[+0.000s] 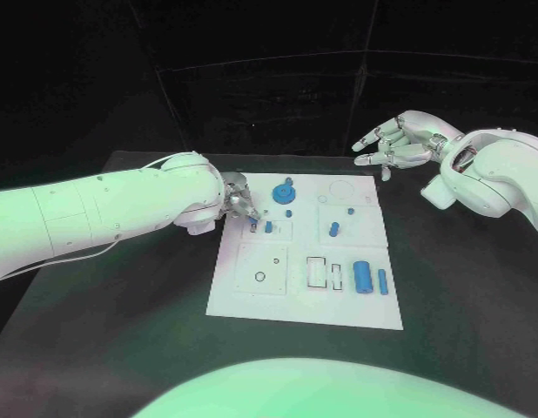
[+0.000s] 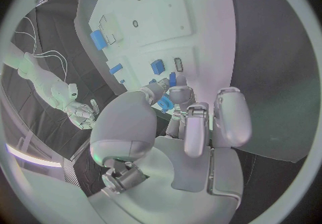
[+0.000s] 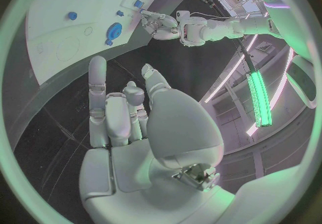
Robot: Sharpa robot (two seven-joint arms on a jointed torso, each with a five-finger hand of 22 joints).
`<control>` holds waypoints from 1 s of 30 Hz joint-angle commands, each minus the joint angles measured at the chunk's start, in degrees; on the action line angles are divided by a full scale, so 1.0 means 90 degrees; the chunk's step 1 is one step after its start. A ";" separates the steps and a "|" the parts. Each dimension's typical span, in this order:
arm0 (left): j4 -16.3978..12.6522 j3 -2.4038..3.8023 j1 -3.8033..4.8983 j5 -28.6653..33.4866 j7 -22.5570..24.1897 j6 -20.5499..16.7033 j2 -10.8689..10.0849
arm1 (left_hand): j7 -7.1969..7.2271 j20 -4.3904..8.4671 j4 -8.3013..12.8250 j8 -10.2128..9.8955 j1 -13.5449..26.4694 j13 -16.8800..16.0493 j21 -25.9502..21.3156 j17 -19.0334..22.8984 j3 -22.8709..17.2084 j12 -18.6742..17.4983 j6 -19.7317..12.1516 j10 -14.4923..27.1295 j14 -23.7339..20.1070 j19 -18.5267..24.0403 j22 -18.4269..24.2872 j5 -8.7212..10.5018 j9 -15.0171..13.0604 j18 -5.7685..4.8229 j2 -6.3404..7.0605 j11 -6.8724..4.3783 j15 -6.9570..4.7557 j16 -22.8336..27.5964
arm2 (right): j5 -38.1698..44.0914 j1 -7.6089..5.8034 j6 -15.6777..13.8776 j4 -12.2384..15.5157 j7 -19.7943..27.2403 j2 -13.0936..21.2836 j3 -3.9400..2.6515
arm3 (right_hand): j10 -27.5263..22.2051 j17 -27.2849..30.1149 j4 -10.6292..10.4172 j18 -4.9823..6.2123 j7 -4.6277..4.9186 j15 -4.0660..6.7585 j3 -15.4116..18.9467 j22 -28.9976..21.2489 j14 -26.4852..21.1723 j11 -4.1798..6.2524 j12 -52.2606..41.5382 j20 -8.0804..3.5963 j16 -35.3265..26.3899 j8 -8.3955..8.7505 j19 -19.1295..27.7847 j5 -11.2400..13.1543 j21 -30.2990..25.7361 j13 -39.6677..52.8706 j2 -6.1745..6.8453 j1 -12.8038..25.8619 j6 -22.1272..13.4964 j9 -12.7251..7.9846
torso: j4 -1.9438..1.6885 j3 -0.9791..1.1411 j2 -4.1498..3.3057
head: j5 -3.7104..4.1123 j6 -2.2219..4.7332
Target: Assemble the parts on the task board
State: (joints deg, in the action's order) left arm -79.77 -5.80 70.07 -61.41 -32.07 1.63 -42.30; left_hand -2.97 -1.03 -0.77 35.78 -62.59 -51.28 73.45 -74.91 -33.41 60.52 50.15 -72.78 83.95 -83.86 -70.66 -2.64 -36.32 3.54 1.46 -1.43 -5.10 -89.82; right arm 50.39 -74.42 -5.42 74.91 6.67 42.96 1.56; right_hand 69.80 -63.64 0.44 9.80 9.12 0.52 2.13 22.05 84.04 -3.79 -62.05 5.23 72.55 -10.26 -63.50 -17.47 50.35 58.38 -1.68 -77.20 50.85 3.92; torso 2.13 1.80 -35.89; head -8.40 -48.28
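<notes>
1. The white task board (image 1: 259, 300) lies in the middle of the black surface (image 1: 106, 296).
2. A blue cylinder (image 1: 362, 277) lies near the board's near right corner.
3. At the board's left edge, the left hand (image 1: 235, 199) reaches down. The left wrist view shows its fingers (image 2: 180, 95) pinching a small blue part (image 2: 166, 104).
4. A round blue knob (image 1: 283, 192) sits near the far edge.
5. Past the far right corner, the right hand (image 1: 394, 144) hovers, fingers spread, holding nothing.

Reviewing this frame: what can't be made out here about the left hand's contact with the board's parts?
- Head view: left hand covers its fingertips at the small blue part; grip unclear.
- Left wrist view: fingers hide the blue part beneath; contact unclear.
- Right wrist view: left hand too small.
</notes>
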 commanded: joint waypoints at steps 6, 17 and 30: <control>0.0003 -0.0030 0.0001 -0.0333 -0.0208 0.0413 0.0013 | 0.0025 0.0003 0.0665 0.0044 0.0003 -0.0004 0.0034 -0.1677 -0.0721 0.0038 0.0004 -0.0046 0.0672 -0.0062 -0.0007 -0.0020 -0.0011 0.0082 -0.0077 -0.0014 0.0003 -0.0019 | 0.0003 -0.0015 0.0056 -0.0007 0.0040 -0.0007 -0.0004 | -0.0051 0.0009 -0.0034 0.0086 -0.0016 0.0025 -0.0014 -0.0007 0.0028 0.0003 0.0036 0.0011 -0.0024 -0.0018 -0.0055 -0.0029 -0.0040 -0.0006 -0.0044 0.0004 -0.0034 -0.0001 | -0.0005 0.0002 0.0004 | 0.0003 -0.0022; 0.0014 -0.0049 -0.0002 -0.0367 -0.0253 0.0588 0.0050 | 0.0027 0.0004 0.0672 0.0052 0.0006 -0.0006 0.0038 -0.1677 -0.0738 0.0040 0.0003 -0.0050 0.0672 -0.0064 -0.0013 -0.0019 -0.0015 0.0081 -0.0068 -0.0017 0.0001 -0.0019 | 0.0005 -0.0014 0.0063 -0.0010 0.0045 -0.0012 -0.0004 | -0.0051 0.0009 -0.0034 0.0086 -0.0016 0.0025 -0.0014 -0.0007 0.0028 0.0003 0.0036 0.0011 -0.0024 -0.0018 -0.0055 -0.0029 -0.0040 -0.0006 -0.0044 0.0004 -0.0034 -0.0001 | -0.0006 0.0000 0.0001 | -0.0001 -0.0042; -0.0004 -0.0056 -0.0012 -0.0369 -0.0228 0.0653 0.0058 | 0.0029 0.0005 0.0678 0.0061 0.0008 -0.0014 0.0042 -0.1677 -0.0755 0.0048 0.0002 -0.0057 0.0672 -0.0066 -0.0019 -0.0018 -0.0018 0.0080 -0.0060 -0.0019 -0.0001 -0.0019 | 0.0009 -0.0014 0.0075 -0.0011 0.0046 -0.0016 -0.0004 | -0.0045 0.0005 -0.0034 0.0086 -0.0015 0.0025 -0.0018 -0.0012 0.0028 0.0003 0.0027 0.0010 -0.0026 -0.0023 -0.0057 -0.0037 -0.0047 0.0002 -0.0050 -0.0003 -0.0034 -0.0001 | -0.0002 0.0003 0.0001 | -0.0005 -0.0066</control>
State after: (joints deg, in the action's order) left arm -79.77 -6.07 70.18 -64.09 -33.70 5.78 -41.82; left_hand -3.10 -1.03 -0.70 36.08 -62.61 -51.35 73.45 -74.91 -33.95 60.79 50.07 -72.99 83.95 -83.86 -70.77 -2.65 -36.40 3.54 1.44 -1.62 -5.10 -89.82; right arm 50.48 -74.42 -5.23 74.86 6.68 42.85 1.56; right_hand 69.80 -63.65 0.44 9.80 9.12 0.52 2.13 21.99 84.04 -3.79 -62.05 5.43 72.55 -10.26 -63.71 -17.47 50.10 58.38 -1.68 -77.20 50.85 3.92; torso 2.07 1.82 -35.88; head -8.45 -48.84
